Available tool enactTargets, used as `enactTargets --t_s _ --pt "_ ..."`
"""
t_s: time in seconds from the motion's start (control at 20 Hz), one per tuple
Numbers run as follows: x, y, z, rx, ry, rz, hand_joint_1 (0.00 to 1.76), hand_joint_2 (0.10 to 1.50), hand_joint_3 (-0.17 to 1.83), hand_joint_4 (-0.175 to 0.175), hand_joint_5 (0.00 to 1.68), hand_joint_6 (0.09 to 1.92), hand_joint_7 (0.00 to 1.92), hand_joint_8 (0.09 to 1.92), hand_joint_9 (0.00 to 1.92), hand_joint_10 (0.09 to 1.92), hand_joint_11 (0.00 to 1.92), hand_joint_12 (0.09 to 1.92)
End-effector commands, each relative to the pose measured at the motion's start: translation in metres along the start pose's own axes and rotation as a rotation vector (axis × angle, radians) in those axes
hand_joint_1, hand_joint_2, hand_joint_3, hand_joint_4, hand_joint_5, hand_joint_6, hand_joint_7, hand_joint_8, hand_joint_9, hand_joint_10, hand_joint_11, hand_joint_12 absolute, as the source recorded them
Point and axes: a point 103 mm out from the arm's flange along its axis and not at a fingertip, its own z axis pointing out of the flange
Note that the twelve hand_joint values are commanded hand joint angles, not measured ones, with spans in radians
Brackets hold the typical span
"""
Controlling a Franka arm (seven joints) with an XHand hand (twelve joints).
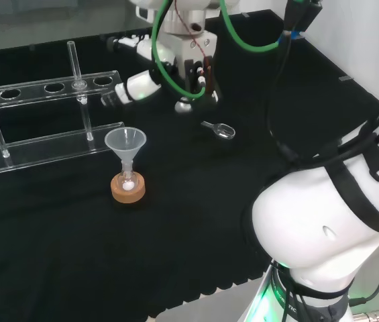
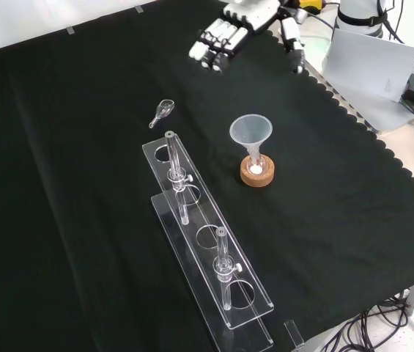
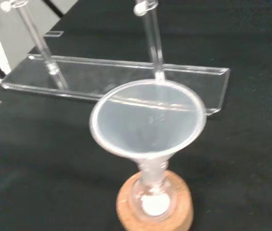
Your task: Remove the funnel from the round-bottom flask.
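White arm, black and white hand

My hand (image 2: 225, 33) has white finger segments with black bands between them, and in the head view (image 1: 139, 84) a rounded white finger end meets a black section. Bright green cables loop around my white wrist housing, with thin red wires beside them. My big near link is smooth, glossy white, crossed by black straps and black cables, with green light glowing at its base.

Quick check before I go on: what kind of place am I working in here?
Most likely a chemistry lab bench set up for robot trials: a clear test tube rack, a funnel in a small flask on a cork ring, all on black cloth.
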Motion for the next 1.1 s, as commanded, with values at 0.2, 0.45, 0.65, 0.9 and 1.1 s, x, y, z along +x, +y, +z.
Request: enactTargets --t_s 0.2,0.45,0.65,0.9,1.1 --pt "0.019 -0.002 0.035 0.035 0.015 -0.033 0.31 0.62 0.06 0.04 0.0 0.09 0.09 0.09 0.0 0.09 0.02 0.09" --pt "0.016 0.005 0.045 0.048 -0.016 -0.038 0.31 0.62 0.06 0.037 0.0 0.09 0.1 0.09 0.0 0.09 0.02 0.09" --pt "0.01 0.011 0.05 0.057 -0.038 -0.017 0.32 0.63 0.06 0.036 0.0 0.09 0.1 0.09 0.0 0.09 0.03 0.09" --pt "0.01 0.024 0.069 0.087 -0.065 -0.038 0.33 0.64 0.05 0.035 0.0 0.09 0.1 0.09 0.0 0.09 0.02 0.09" --pt "0.006 0.03 0.079 0.114 -0.076 -0.039 0.34 0.66 0.02 0.034 0.0 0.09 0.1 0.09 0.0 0.09 0.0 0.25"
